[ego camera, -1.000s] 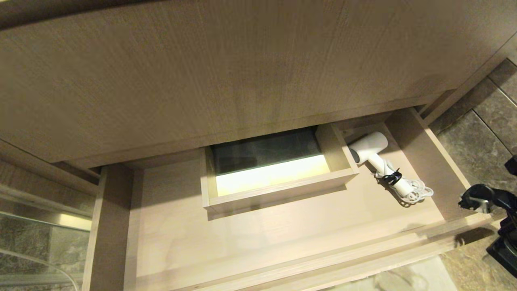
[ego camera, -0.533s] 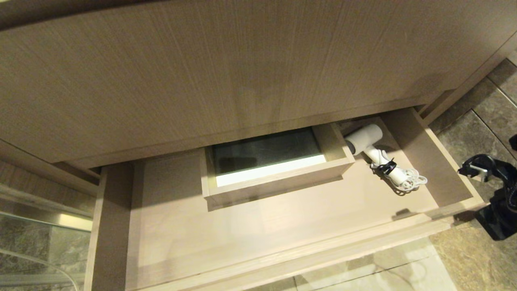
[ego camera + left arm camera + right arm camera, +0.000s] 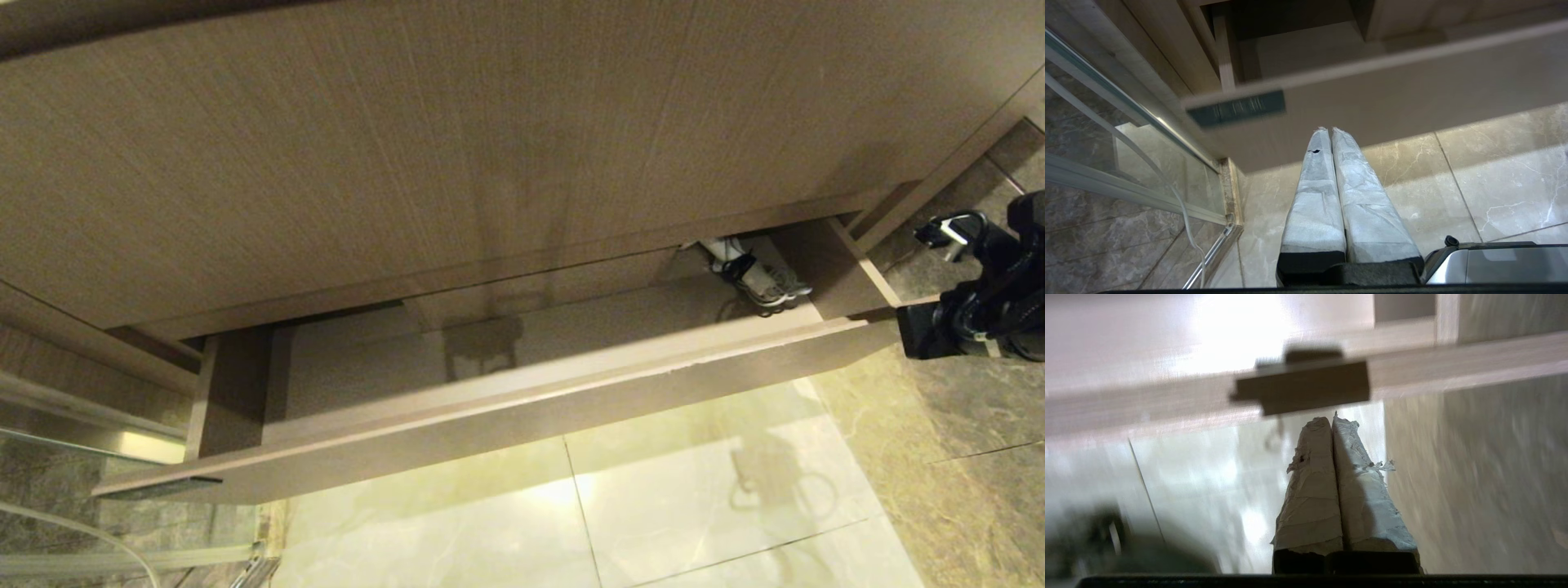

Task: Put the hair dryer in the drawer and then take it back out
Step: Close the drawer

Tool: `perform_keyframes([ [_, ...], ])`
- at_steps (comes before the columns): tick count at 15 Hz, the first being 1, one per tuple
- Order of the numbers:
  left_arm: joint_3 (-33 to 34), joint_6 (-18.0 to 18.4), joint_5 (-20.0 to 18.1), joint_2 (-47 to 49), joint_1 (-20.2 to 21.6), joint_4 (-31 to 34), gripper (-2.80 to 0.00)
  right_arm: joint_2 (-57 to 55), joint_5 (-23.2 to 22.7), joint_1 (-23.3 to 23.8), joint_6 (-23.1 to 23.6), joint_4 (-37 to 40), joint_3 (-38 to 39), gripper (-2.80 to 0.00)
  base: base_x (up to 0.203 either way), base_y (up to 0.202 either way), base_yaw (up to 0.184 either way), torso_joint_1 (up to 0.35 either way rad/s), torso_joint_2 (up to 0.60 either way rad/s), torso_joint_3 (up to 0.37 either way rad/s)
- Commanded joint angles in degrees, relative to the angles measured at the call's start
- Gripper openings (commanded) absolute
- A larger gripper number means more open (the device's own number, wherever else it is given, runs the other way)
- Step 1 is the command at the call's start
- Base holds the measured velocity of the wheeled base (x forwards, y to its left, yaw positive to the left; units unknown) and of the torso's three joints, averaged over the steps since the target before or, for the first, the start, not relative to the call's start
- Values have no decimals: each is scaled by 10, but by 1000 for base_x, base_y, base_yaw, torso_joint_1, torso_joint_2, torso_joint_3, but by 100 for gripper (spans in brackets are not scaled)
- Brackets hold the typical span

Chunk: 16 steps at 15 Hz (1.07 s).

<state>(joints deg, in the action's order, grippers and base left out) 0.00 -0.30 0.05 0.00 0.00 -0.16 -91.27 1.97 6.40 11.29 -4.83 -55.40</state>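
Observation:
The drawer (image 3: 571,392) stands only partly out from under the wooden counter (image 3: 490,147). Inside its far right corner, just the handle and bundled cord of the white hair dryer (image 3: 755,276) show; the barrel is hidden under the counter. My right arm (image 3: 971,314) is against the right end of the drawer front. In the right wrist view the right gripper (image 3: 1331,418) is shut and empty, its tips just short of a dark shadow on the drawer front (image 3: 1306,386). Parked low, the left gripper (image 3: 1329,130) is shut and empty below the drawer front's left end (image 3: 1237,110).
A pale tiled floor (image 3: 653,498) lies in front of the drawer, with darker stone tiles (image 3: 963,457) to the right. A glass door with a metal frame (image 3: 90,441) stands on the left. A silver part of the robot (image 3: 1498,261) is beside the left gripper.
The drawer has slid far in under the counter, hiding its inner box and most of the hair dryer. My right arm has moved in with the drawer front.

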Motion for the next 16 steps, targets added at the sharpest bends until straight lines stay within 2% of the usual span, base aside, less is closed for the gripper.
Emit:
perform_keyframes([
  [1, 0, 0, 0, 0, 0, 0, -280, -30, 0, -6, -13, -18, -21, -280, 0, 0, 0, 0, 0, 0],
  [4, 0, 0, 0, 0, 0, 0, -280, -58, 4, -11, -44, -105, -39, -280, 0, 0, 0, 0, 0, 0],
  [6, 0, 0, 0, 0, 0, 0, -280, -71, 4, -10, -48, -119, -60, -280, 0, 0, 0, 0, 0, 0],
  [8, 0, 0, 0, 0, 0, 0, -280, -83, 4, -10, -73, -136, -74, -280, 0, 0, 0, 0, 0, 0],
  [12, 0, 0, 0, 0, 0, 0, -280, -58, -2, -5, -70, -115, -70, -280, 0, 0, 0, 0, 0, 0],
  [16, 0, 0, 0, 0, 0, 0, -280, -39, -5, -7, -57, -89, -17, -280, 0, 0, 0, 0, 0, 0],
])
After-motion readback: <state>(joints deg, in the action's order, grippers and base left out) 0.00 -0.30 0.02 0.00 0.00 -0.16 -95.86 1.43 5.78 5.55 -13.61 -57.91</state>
